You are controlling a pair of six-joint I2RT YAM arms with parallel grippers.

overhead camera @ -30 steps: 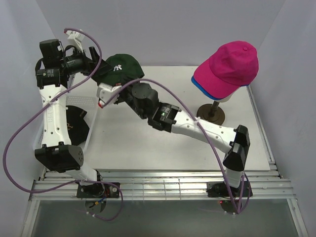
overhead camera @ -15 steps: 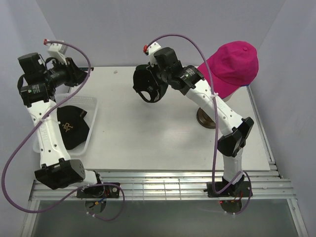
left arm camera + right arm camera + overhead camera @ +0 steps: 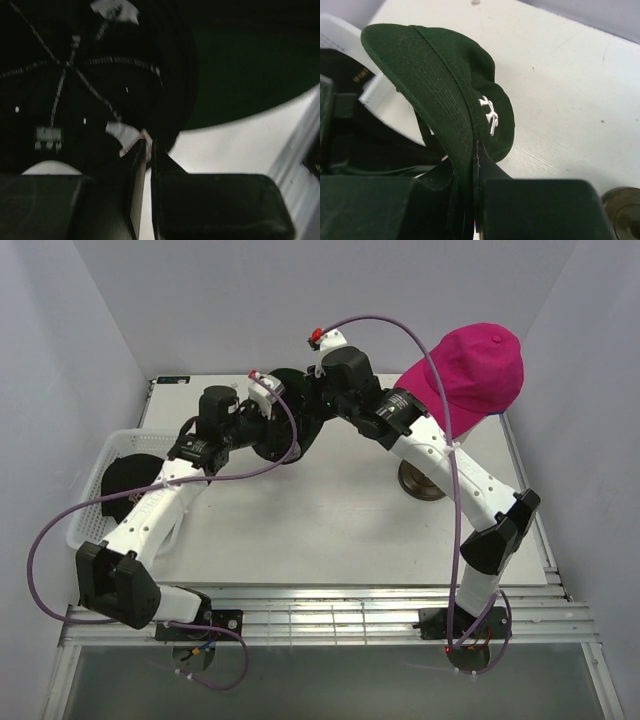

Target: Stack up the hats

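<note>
Left tool [image 3: 148, 145] swung in | green cap [image 3: 445, 95] clamped in right tool [image 3: 475, 147]

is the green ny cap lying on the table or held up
Held up. The dark green fabric cap with white NY logo is pinched in the right pincer, tilted on edge above the white table.

Left gripper [image 3: 145, 146] jaws almost together, thin slit between them. Tips sit at the rim of the dark green cap [image 3: 90, 85], inside facing the camera: seams, white label [image 3: 121, 132]. Can't tell if fabric's pinched. White table [image 3: 235, 150] bottom right.
</note>
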